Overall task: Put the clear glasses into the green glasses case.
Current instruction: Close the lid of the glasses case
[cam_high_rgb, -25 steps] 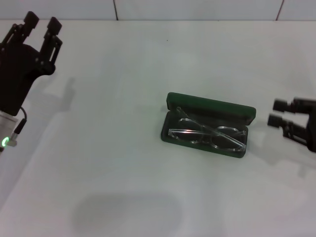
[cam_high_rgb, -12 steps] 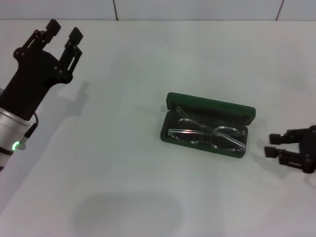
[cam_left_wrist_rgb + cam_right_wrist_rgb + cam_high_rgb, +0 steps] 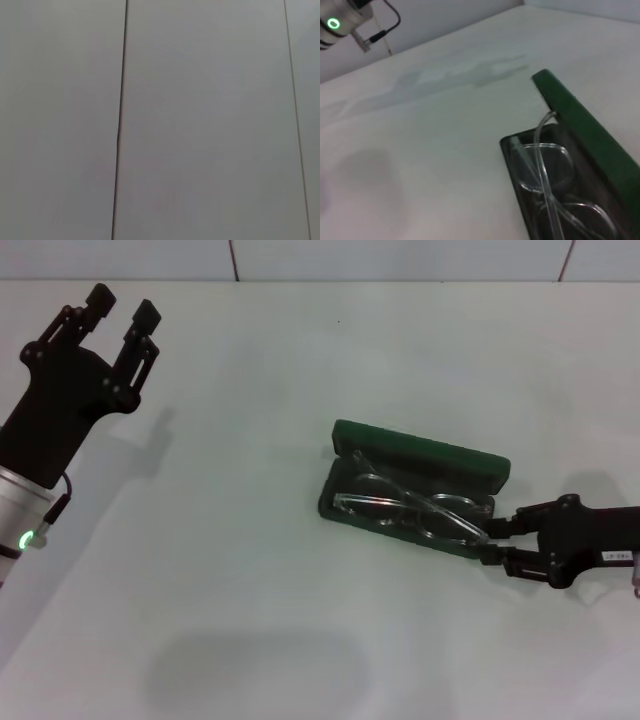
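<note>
Since the earlier frames the right gripper (image 3: 497, 542) has come in low from the right edge of the head view and now sits at the right end of the green glasses case (image 3: 420, 456), its fingers slightly apart with nothing between them and their tips touching or just short of the case's corner. The case itself has shifted a little to the left and turned slightly. The left gripper (image 3: 118, 306) has barely moved; it hovers at the upper left of the frame, fingers spread and empty, well apart from the work.

The clear glasses (image 3: 410, 512) already lie in the open case's black-lined lower half, a little right of centre on the white table (image 3: 250, 570). The right wrist view shows one thin arm (image 3: 542, 127) arching up past the hinge edge, so they do not look fully settled.

The glasses look light, slick and springy: thin colourless plastic, two rounded lenses, arms crossed loosely over them. They are best nudged at the bridge or the lens rim rather than at the flexing arms, and gently, since the plastic could skate or spring out. The case is dark green, rigid, with rounded corners and its lid standing open along the far side; pushing at one end probably slides it on the smooth table.
</note>
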### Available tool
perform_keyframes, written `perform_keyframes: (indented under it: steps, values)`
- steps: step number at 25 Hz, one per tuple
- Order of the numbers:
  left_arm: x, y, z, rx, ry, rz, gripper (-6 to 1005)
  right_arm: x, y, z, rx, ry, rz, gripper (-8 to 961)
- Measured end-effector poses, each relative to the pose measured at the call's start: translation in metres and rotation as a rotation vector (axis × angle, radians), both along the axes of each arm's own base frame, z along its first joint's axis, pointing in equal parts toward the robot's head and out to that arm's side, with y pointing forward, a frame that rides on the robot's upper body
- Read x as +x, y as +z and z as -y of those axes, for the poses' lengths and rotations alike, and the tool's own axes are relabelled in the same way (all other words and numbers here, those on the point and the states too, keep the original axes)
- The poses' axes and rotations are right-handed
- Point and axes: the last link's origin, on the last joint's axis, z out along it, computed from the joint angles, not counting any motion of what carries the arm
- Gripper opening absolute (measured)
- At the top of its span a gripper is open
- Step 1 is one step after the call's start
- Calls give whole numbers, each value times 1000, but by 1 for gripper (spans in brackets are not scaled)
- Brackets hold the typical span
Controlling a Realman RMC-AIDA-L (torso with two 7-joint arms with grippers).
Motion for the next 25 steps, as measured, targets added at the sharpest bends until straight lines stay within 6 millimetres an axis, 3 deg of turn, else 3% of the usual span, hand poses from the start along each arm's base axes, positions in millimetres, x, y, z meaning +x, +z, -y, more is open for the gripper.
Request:
perform_keyframes:
  steps: [13,25]
  values:
    - [1,1,-2,6,-4,1,493,-13,-6,-2,-28,65,-19,364]
    - [2,2,-3,13,-6,3,492,-8,3,3,-59,69,0,365]
